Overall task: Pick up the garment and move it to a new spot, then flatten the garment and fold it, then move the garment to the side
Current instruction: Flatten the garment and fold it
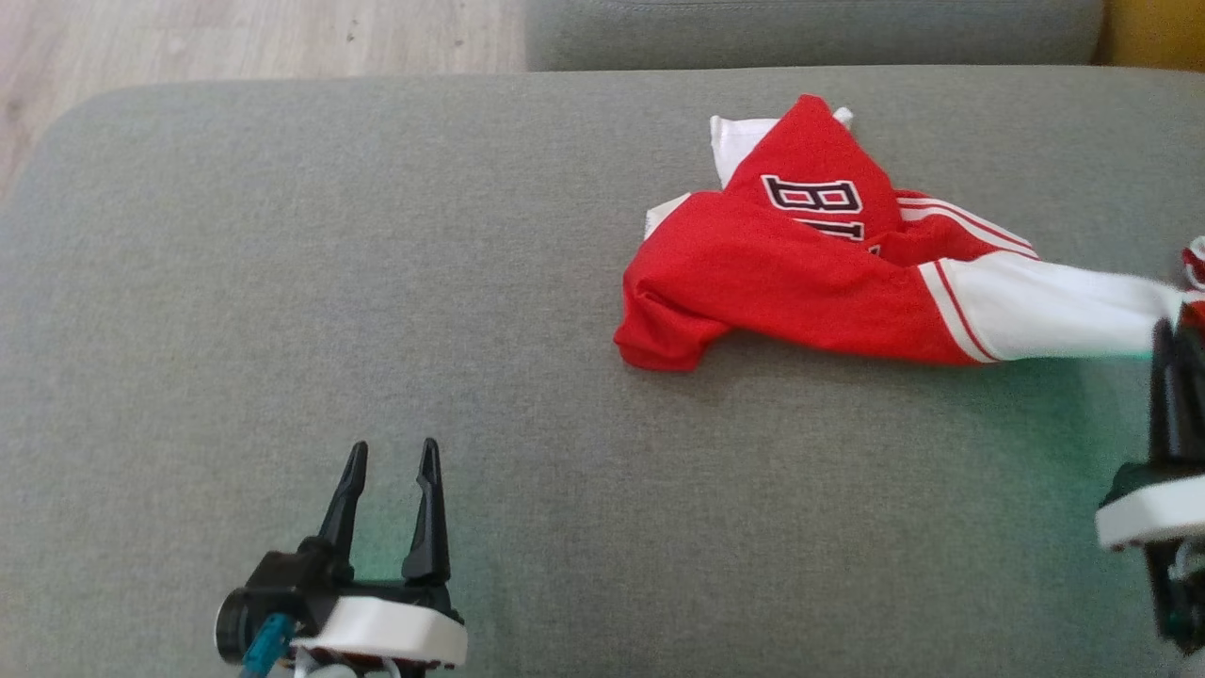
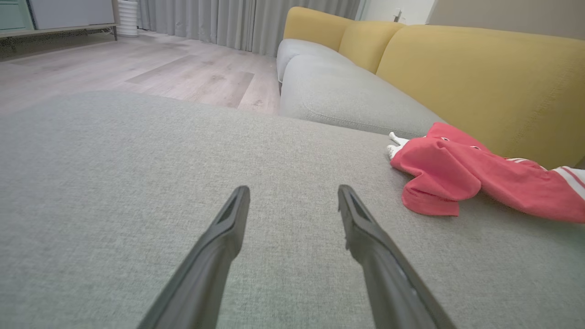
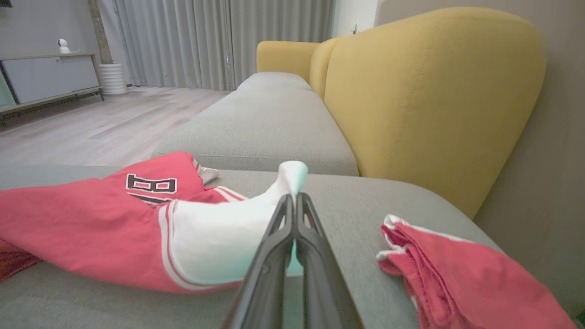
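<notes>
Now the right hand point(image 3: 296, 200) is clamped tight on the white end of the garment point(image 1: 781, 273), which lies crumpled on the grey cushion point(image 1: 282, 282); left hand point(image 1: 393, 450) gapes wide, empty, well apart from it.

Matt red/wht cloth garment point(image 1: 781, 273), coarse grey woven cushion point(image 1: 377, 282), smooth wood-look floor point(image 1: 235, 38)

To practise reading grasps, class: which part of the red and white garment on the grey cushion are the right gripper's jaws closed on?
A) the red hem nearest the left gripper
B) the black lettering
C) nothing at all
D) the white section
D: in the right wrist view, the jaws of the right gripper are shut on the white section of the garment.
</notes>
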`<state>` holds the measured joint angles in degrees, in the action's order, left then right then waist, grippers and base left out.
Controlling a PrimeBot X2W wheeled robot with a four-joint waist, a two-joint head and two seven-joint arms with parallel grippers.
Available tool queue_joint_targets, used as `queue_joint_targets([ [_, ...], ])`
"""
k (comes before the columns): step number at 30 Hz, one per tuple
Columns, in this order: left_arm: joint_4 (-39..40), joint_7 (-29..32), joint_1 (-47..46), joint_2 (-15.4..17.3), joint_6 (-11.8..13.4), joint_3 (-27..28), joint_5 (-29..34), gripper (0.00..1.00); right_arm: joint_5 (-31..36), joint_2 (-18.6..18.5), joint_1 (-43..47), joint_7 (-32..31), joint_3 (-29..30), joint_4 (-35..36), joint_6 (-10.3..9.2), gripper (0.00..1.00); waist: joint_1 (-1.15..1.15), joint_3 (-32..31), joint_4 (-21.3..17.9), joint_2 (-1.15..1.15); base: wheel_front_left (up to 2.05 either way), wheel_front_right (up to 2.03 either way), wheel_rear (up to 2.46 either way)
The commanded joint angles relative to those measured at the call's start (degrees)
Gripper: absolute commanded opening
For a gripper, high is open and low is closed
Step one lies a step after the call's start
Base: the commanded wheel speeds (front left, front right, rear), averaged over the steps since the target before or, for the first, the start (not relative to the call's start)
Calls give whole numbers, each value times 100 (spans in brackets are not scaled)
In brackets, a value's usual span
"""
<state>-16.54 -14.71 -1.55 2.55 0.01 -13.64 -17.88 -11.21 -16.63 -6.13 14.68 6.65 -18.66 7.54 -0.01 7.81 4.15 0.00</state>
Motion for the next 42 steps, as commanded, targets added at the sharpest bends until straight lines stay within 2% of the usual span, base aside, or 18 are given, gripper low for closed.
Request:
queue_joint_targets([
  [1, 119, -29, -124, 32, -1, 208, 50, 100, -36, -56, -97, 31, -50, 277, -5, 0, 1, -23, -46, 0, 0, 0, 0],
  [6, 72, -29, -107, 32, -39, 214, 68, 100, -8, 121, 41, 31, -103, 470, -5, 0, 1, -65, -78, 0, 0, 0, 0],
  [10, 22, -29, -63, 32, -62, 175, 66, 100, -67, -38, 101, 31, -669, 684, -5, 0, 1, -143, -7, 0, 0, 0, 0],
  [13, 8, -29, -4, 32, -59, 173, 51, 100, -183, -162, 331, 31, -1053, 517, -5, 0, 1, -211, 45, 0, 0, 0, 0],
  [14, 4, -29, 24, 32, -55, 179, 47, 100, -260, -193, 431, 31, -1196, 331, -5, 24, 1, -235, 54, 0, 0, 0, 0],
  [15, 0, -29, 53, 32, -55, 191, 45, 100, -348, -199, 507, 31, -1264, 110, -5, 79, 1, -258, 55, 0, 0, 0, 0],
  [16, -5, -29, 79, 32, -57, 204, 45, 100, -462, -183, 538, 31, -1296, -53, -5, 100, 1, -278, 53, 0, 0, 0, 0],
  [19, -17, -29, 135, 32, -62, 251, 58, 100, -599, -182, 534, 31, -1262, -211, -5, 100, 1, -314, 17, 0, 0, 0, 0],
  [25, -4, -29, 53, 32, -83, 261, 122, 100, -543, -18, 330, 31, -1006, 94, -5, 100, 1, -261, -112, 0, 0, 0, 0],
  [31, -7, -29, -138, 32, -96, 162, 112, 100, -564, 126, -77, 31, -1289, 106, -5, 100, 1, -168, -106, 0, 0, 0, 0],
  [35, -18, -29, -251, 32, -99, -3, 73, 100, -671, 132, -675, -87, -1667, -238, -5, 100, 1, -101, 53, 0, 0, 0, 0],
  [42, -61, -29, -307, 32, -53, -229, -5, 100, -1155, -47, -2033, -969, -2297, -912, -5, 100, 1, 95, 593, 0, 0, 0, 0],
])
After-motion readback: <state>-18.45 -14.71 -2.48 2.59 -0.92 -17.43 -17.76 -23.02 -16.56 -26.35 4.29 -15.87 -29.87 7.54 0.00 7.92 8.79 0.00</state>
